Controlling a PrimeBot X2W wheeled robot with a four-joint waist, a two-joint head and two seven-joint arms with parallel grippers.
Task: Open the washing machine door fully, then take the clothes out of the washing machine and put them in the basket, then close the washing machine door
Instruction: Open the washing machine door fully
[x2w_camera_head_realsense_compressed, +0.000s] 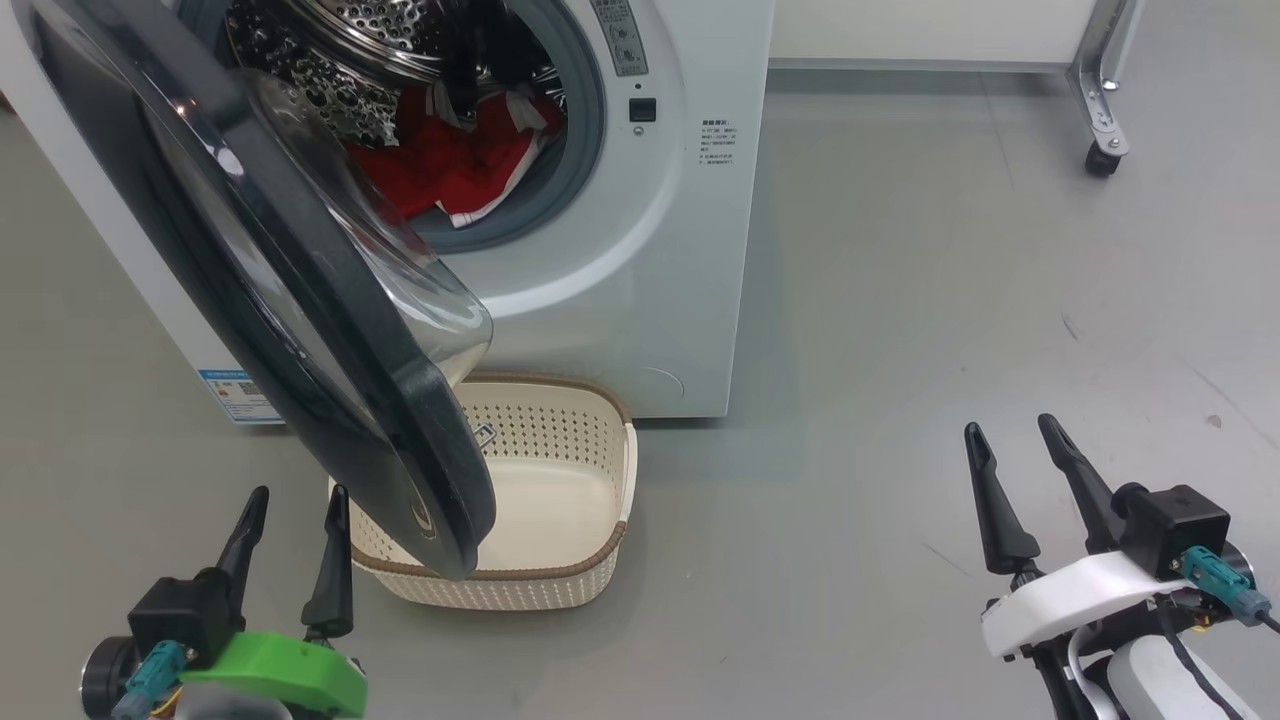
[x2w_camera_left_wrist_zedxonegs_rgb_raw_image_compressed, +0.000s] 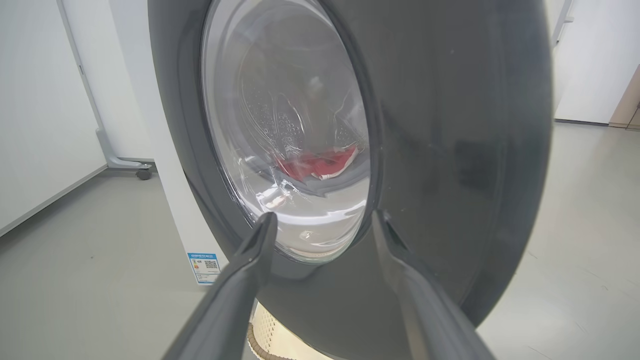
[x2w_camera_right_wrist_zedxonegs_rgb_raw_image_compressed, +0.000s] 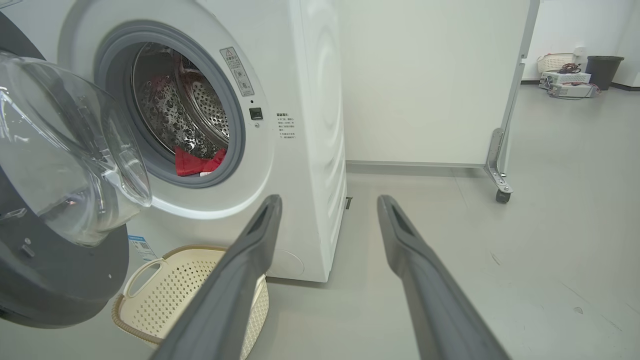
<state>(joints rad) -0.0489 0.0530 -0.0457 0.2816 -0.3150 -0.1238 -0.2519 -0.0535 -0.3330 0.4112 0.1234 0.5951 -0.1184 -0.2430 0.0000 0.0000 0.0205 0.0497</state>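
Washer door swung out, both your grippers empty.

Your left gripper has its fingers spread apart and points at the outer face of the washing machine door, near its lower rim. Your right gripper is also spread wide, holding nothing, over bare floor well to the right. The door hangs partly open over the basket, which sits on the floor against the foot of the washing machine. The red clothes lie inside the drum.
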